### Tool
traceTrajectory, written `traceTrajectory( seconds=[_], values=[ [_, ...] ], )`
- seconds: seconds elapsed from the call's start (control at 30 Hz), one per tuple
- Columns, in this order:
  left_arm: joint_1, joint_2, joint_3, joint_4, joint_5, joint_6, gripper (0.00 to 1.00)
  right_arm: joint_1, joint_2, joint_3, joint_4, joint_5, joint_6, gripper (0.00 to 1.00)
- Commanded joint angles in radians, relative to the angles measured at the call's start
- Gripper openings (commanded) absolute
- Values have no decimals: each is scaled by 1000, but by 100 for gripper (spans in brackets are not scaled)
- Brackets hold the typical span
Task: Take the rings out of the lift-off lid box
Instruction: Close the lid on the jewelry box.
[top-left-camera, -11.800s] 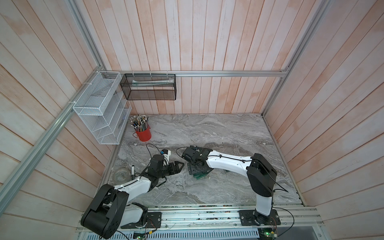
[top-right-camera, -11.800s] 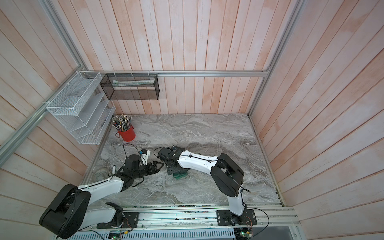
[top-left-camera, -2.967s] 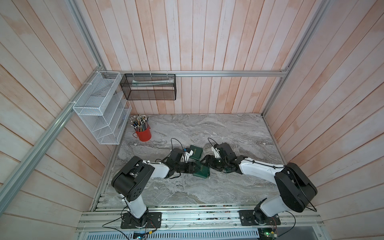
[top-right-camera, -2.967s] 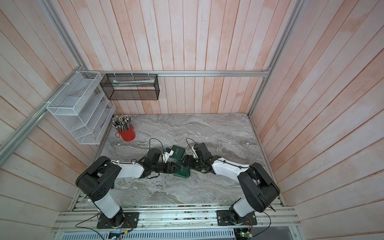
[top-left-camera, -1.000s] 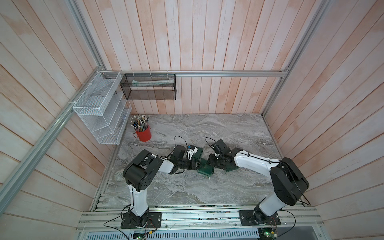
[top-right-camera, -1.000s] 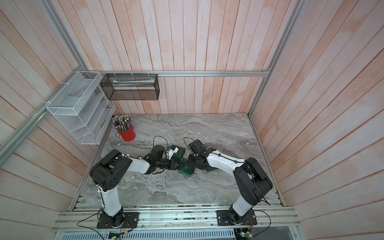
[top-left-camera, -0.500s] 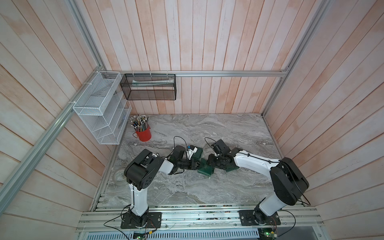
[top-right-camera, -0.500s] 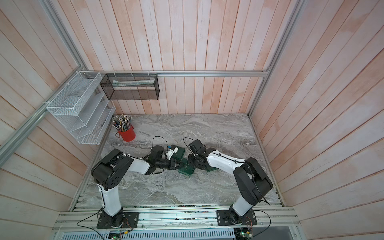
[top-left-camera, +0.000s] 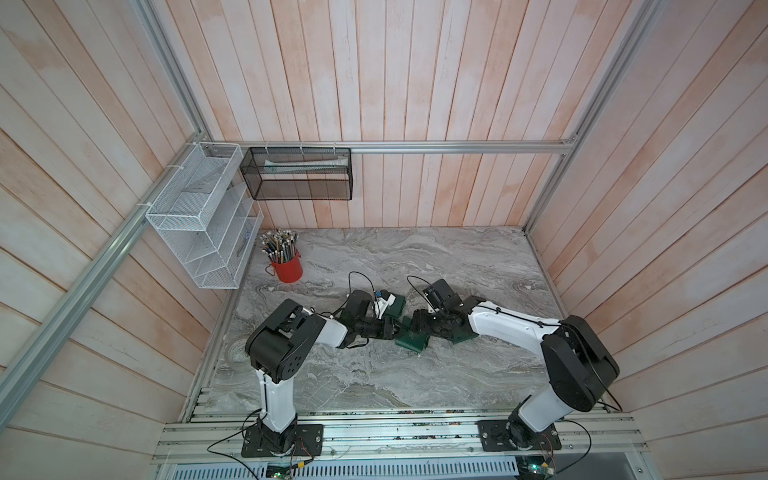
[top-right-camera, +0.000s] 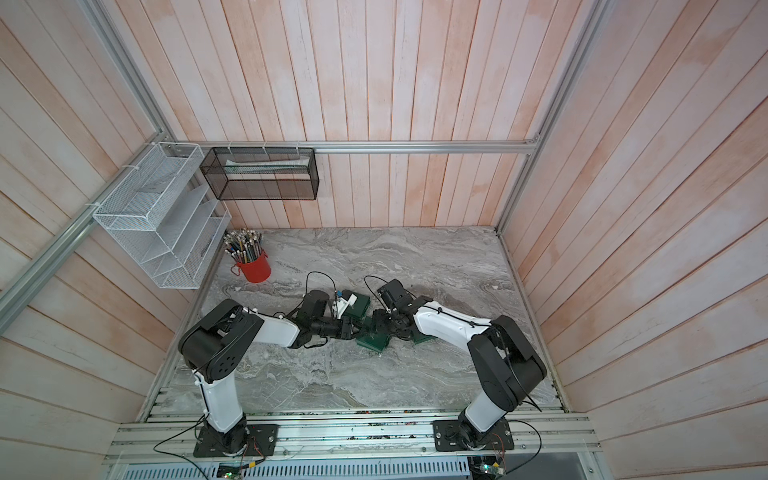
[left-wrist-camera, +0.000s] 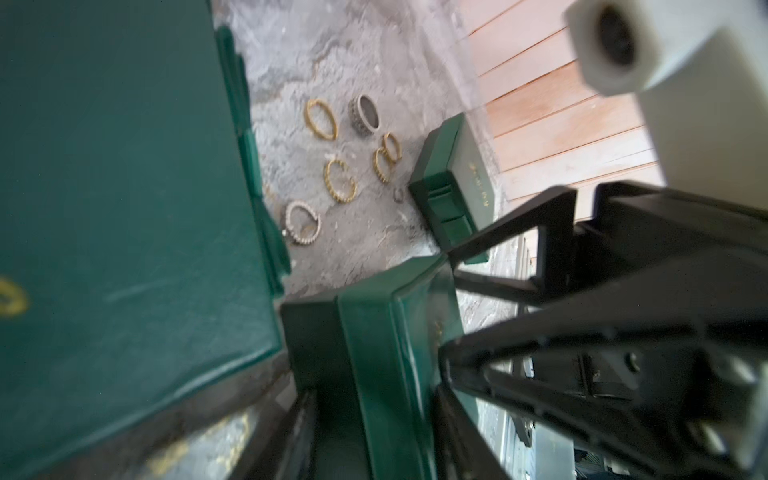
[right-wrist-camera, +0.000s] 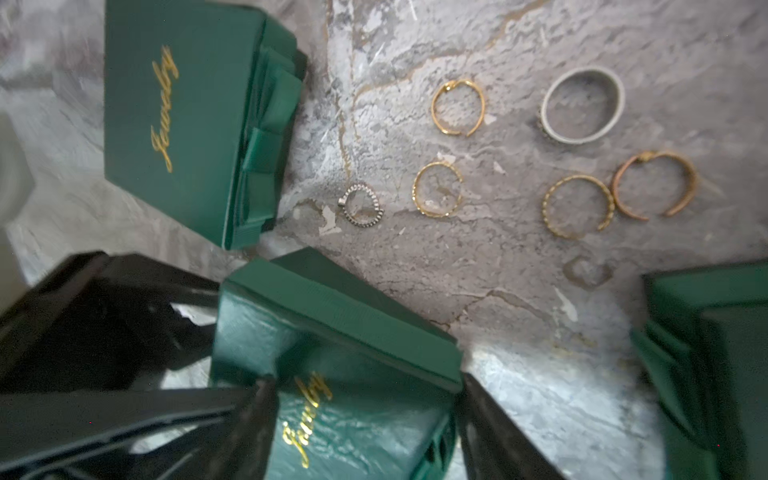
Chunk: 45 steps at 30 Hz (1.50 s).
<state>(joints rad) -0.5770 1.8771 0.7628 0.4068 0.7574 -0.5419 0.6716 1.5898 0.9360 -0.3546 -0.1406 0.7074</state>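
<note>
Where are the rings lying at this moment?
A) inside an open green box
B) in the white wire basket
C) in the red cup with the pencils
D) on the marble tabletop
D: the right wrist view shows the rings lying loose on the bare marble tabletop, beside the green boxes.

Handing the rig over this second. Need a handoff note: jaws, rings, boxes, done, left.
Left gripper: jaws either side of the green box between the arms; grip unclear.
Right gripper: jaws flank the same box; grip unclear.
Rings: six lie loose on the table, outside every box.
A second box lies nearby; a third box is only partly seen.
Done: rings appear out.
Left: insides are hidden, so check the boxes are empty, then back off.
</note>
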Motion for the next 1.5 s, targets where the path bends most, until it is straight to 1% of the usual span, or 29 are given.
traceTrajectory(
  seconds=[0.0, 0.03, 0.1, 0.23, 0.37, 0.43, 0.5, 0.6, 0.73, 0.93, 1.1, 1.17, 1.23, 1.3, 1.33, 1.4, 1.47],
  values=[
    [-20, -23, -7, -223, -34, 37, 98, 10, -76, -16, 74, -63, -93, 79],
    [-8, -36, -6, -223, -26, 36, 100, 7, -88, -23, 68, -55, -112, 82],
    [18, -66, -9, -230, -20, 33, 100, 6, -112, -35, 60, -41, -159, 84],
    [64, -140, -15, -280, -36, 41, 100, 18, -168, -61, 60, 1, -248, 90],
    [109, -214, -38, -319, -52, 33, 100, 36, -188, -92, 33, 66, -250, 94],
    [126, -261, -64, -327, -84, 24, 100, 67, -179, -94, 12, 110, -248, 95],
    [140, -302, -86, -334, -115, 23, 100, 128, -160, -91, 3, 172, -265, 98],
    [163, -338, -111, -329, -127, 16, 100, 195, -105, -73, -20, 246, -288, 98],
    [174, -348, -123, -330, -128, 14, 100, 222, -40, -51, -24, 260, -313, 98],
    [177, -361, -145, -324, -132, 6, 100, 229, 18, 12, -83, 362, -350, 98],
    [176, -360, -156, -310, -133, -2, 100, 229, -13, 41, -93, 371, -380, 98],
    [177, -358, -159, -304, -140, 0, 100, 227, -36, 58, -102, 351, -396, 98],
    [177, -350, -157, -303, -139, 2, 100, 227, -62, 57, -91, 339, -425, 98],
    [179, -337, -151, -298, -132, 3, 100, 217, -73, 37, -83, 369, -433, 98],
    [179, -330, -148, -295, -127, 3, 100, 206, -70, 34, -92, 364, -450, 98],
    [179, -321, -147, -288, -121, -1, 100, 183, -63, 40, -112, 328, -485, 98],
    [179, -318, -150, -282, -119, -6, 100, 162, -65, 43, -115, 253, -518, 98]
  ],
)
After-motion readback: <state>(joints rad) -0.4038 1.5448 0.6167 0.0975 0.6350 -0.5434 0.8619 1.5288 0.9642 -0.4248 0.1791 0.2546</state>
